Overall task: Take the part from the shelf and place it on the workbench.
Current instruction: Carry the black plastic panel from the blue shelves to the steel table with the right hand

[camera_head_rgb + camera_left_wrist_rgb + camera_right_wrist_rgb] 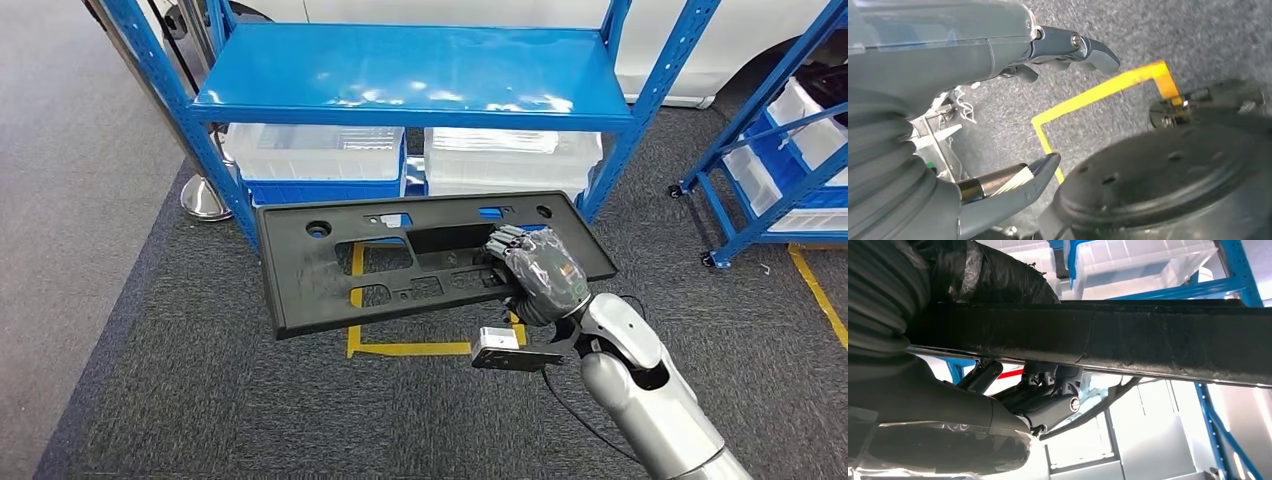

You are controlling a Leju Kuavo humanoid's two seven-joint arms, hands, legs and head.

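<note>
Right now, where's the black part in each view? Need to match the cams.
Head view: the black part sits mid-picture, off the shelf and over the carpet, gripped near its right end by the right hand.
Left wrist view: not in it.
Right wrist view: its edge runs as a dark band across the picture.
Shared landmark: the blue shelf, its uprights visible behind the part.

Even overhead light fills the head view, throwing white glare patches across the blue shelf [410, 75] at the upper centre and only soft shadows on the grey carpet [150, 400]. The left wrist view is bright, its dark disc [1168, 180] at lower right smeared by blur. The right wrist view is backlit: windows blow out white at the bottom, leaving the black part [1098, 337] across the middle murky.
</note>
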